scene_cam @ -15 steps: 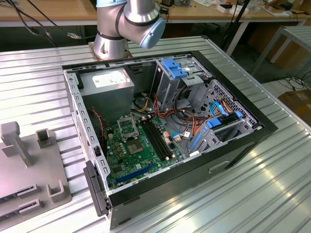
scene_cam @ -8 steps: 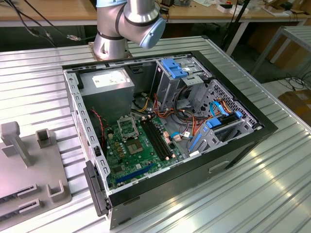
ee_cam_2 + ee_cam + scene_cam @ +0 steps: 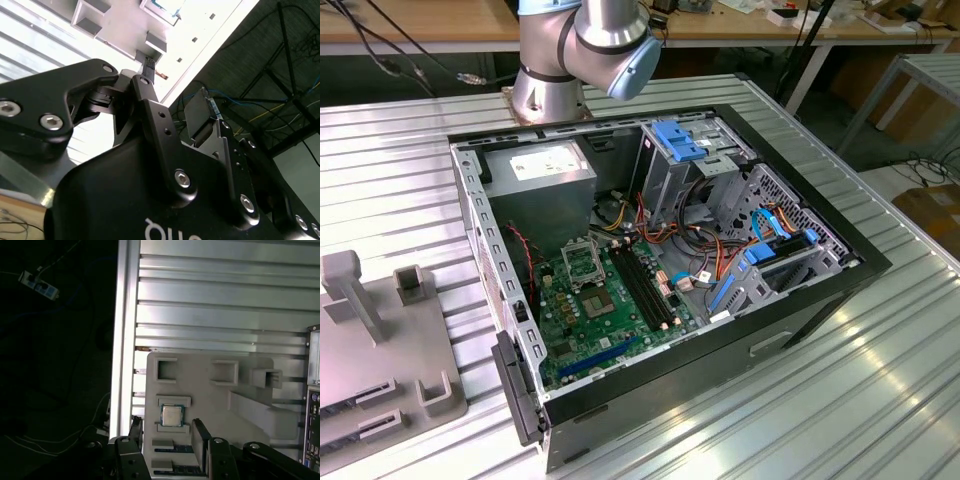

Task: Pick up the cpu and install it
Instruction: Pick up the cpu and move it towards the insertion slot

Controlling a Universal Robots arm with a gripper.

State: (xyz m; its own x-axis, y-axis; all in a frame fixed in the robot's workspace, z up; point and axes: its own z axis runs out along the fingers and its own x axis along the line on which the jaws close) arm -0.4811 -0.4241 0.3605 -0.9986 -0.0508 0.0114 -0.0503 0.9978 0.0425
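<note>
Gripper (image 3: 165,428): jaws part open with nothing between them. In the first wrist view it hangs over the near end of the grey tray.
Fingers (image 3: 150,102): two black fingers, apart in the second wrist view, both bare.
Cpu (image 3: 171,415): small silvery square lying flat in a shallow recess of the tray. It is seen in the gap between the two fingers, and neither touches it.
Tray (image 3: 215,405): grey moulded holder with several pockets and raised blocks, resting on the ribbed metal table (image 3: 225,315).
Computer case (image 3: 720,360): open, lying on its side on the table, to the exterior view's right of the tray.
Green board (image 3: 590,310): on the floor of the case, its square socket (image 3: 582,262) unfilled.
Power supply box (image 3: 552,165): grey, in the far corner of the case.
Arm (image 3: 585,40): its base stands on the table behind the case.
</note>
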